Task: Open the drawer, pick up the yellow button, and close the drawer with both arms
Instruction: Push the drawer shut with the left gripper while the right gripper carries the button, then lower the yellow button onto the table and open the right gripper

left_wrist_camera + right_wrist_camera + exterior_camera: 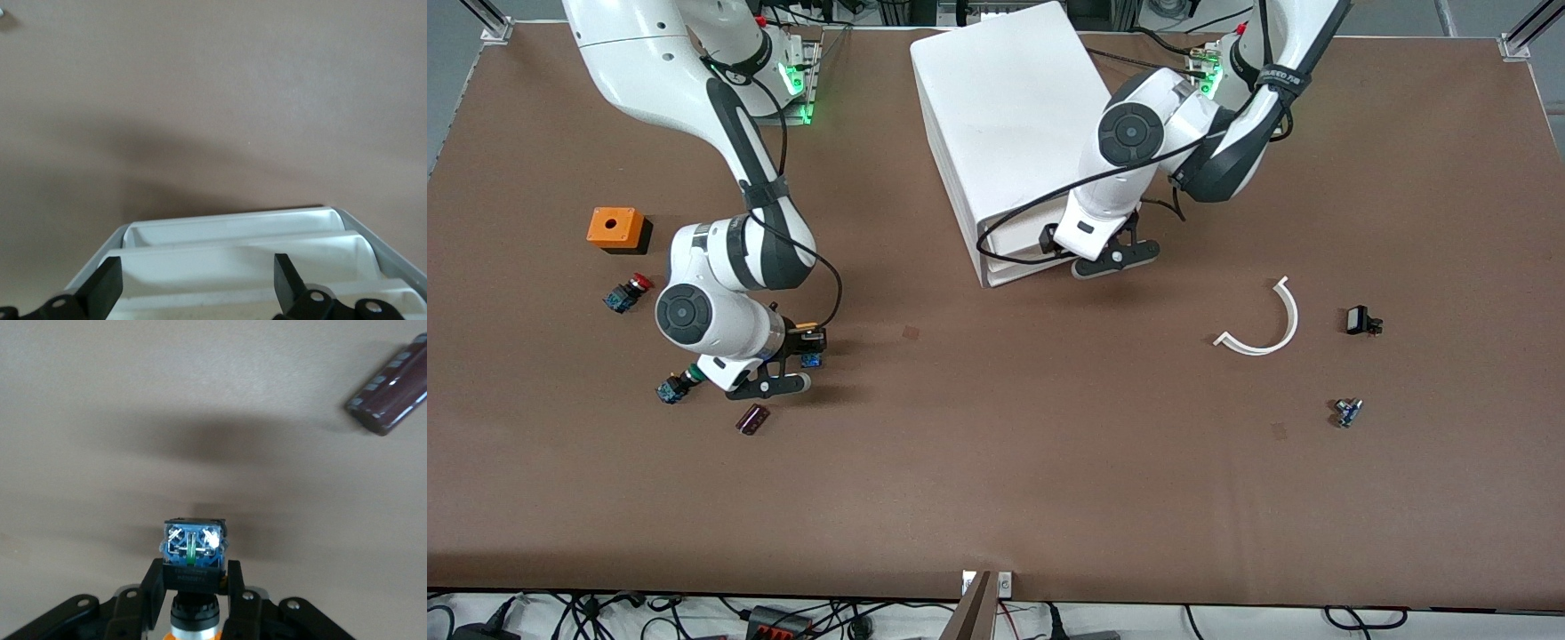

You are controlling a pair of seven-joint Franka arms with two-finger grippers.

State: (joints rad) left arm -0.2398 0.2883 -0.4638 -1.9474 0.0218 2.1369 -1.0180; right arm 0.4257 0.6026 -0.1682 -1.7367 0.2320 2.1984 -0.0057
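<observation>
My right gripper (807, 345) is shut on the button (811, 357) and holds it just over the table at the right arm's end. In the right wrist view the gripper (193, 587) clamps the button (192, 550) by its black neck, blue base outward, orange cap toward the palm. The white cabinet (1005, 107) stands in the middle of the table. Its stacked drawer fronts (1009, 258) look about flush. My left gripper (1054, 238) is at these fronts, mostly hidden by its wrist. In the left wrist view it (197, 290) is open, with the drawer fronts (240, 257) between its fingers.
An orange box (616, 228), a red-capped button (629, 292), a green-capped button (674, 387) and a dark maroon piece (753, 419) lie around the right gripper. A white curved strip (1267, 324) and two small dark parts (1360, 320) (1347, 412) lie toward the left arm's end.
</observation>
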